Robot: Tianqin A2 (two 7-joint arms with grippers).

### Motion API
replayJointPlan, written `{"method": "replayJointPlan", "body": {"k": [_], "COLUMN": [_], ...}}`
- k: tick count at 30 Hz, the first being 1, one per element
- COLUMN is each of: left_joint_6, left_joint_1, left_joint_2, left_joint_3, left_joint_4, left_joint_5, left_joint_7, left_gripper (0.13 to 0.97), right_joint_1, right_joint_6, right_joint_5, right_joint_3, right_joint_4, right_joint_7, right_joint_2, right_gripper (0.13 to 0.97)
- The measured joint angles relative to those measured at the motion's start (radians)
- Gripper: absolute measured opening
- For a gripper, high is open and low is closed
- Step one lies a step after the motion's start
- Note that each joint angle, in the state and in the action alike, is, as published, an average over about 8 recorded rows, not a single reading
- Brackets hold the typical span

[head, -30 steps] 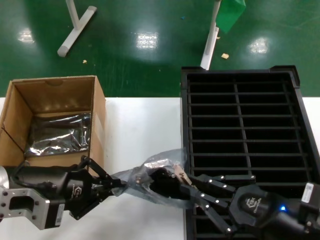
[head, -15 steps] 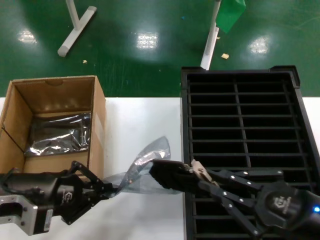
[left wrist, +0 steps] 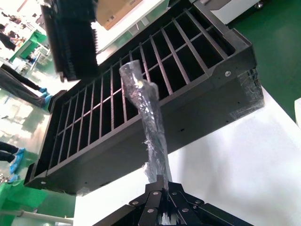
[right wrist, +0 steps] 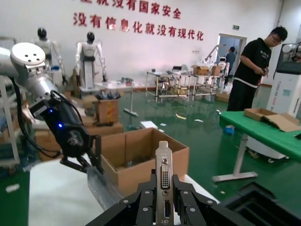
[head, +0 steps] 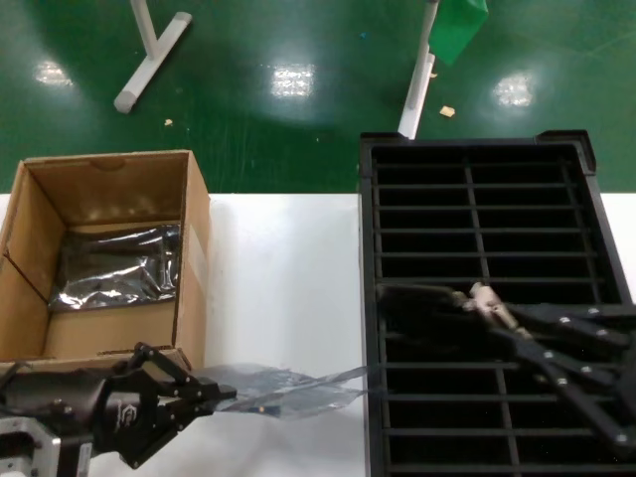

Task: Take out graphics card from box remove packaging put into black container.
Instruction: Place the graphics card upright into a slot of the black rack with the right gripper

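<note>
Crinkly packaging (head: pixel 288 388) hangs pinched in the left gripper (head: pixel 211 394); right gripper (right wrist: pixel 163 188) clamps the graphics card (right wrist: pixel 163 181) over the black container (head: pixel 477 199).

Colours, as seen

Black container (head: pixel 477 214); brown box (head: pixel 194 238); smoky grey-silver packaging (head: pixel 288 390); white worktop (head: pixel 283 268); glossy green floor (head: pixel 298 109); silver bracket on graphics card (right wrist: pixel 163 162).
</note>
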Motion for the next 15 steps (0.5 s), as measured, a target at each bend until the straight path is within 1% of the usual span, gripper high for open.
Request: {"method": "replayJointPlan", "body": {"k": [4,7,15], "left_joint_6": [0.005,0.011,0.027], "left_joint_1": [0.022,0.033,0.045], "left_joint_2": [0.010,0.014,0.014], "left_joint_3": [-0.018,-0.034,-0.080], "left_joint_4": [0.024,0.038,0.052], "left_joint_5": [-0.022,-0.039,-0.078], "left_joint_7": [0.038,0.060,0.091], "left_gripper": [0.142,0.142,0.142], "right_joint_1": [-0.030,-0.034,-0.016], "right_joint_6": [-0.050,-0.093,-0.207], "right_joint_5": [-0.004,-0.027,-0.136], "right_joint_3": [0.095,0.140,0.184], "right_joint_4": [-0.006,-0.032,-0.123], "right_joint_7": [-0.018,-0.064,-0.251], "right_joint_2": [0.035,0.067,0.187], "right_gripper": [0.201,0.201,0.201]}}
